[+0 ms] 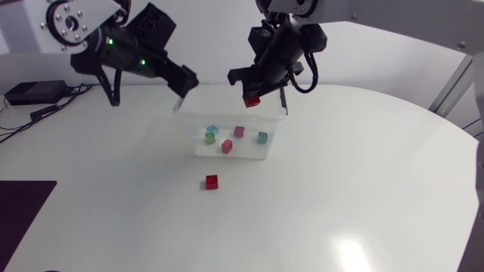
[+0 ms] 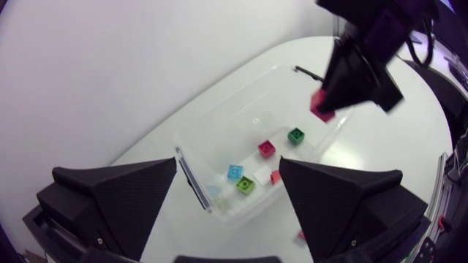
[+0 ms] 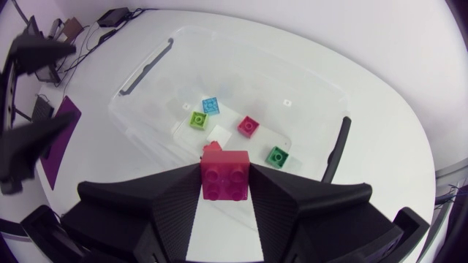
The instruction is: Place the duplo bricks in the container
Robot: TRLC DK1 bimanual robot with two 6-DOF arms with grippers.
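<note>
A red square duplo brick (image 3: 225, 177) is clamped between the narrowly parted fingers of the right gripper (image 1: 252, 96), above the 1 o'clock corner of the clear plastic container (image 1: 190, 125). Five small bricks are seen inside it: a light blue brick (image 1: 212, 130), a lime green brick (image 1: 209, 139), a pink brick (image 1: 239, 131), a dark green brick (image 1: 262, 137) and a small red brick (image 1: 227, 146). Another loose red brick (image 1: 212, 181) is found on the white table (image 1: 363, 189), at the container's 6 o'clock. The left gripper (image 1: 185, 81) is spread wide with nothing held, at the 10 o'clock corner.

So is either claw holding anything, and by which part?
The right gripper pinches a red brick by two opposite sides. The left gripper is open, holding nothing.
</note>
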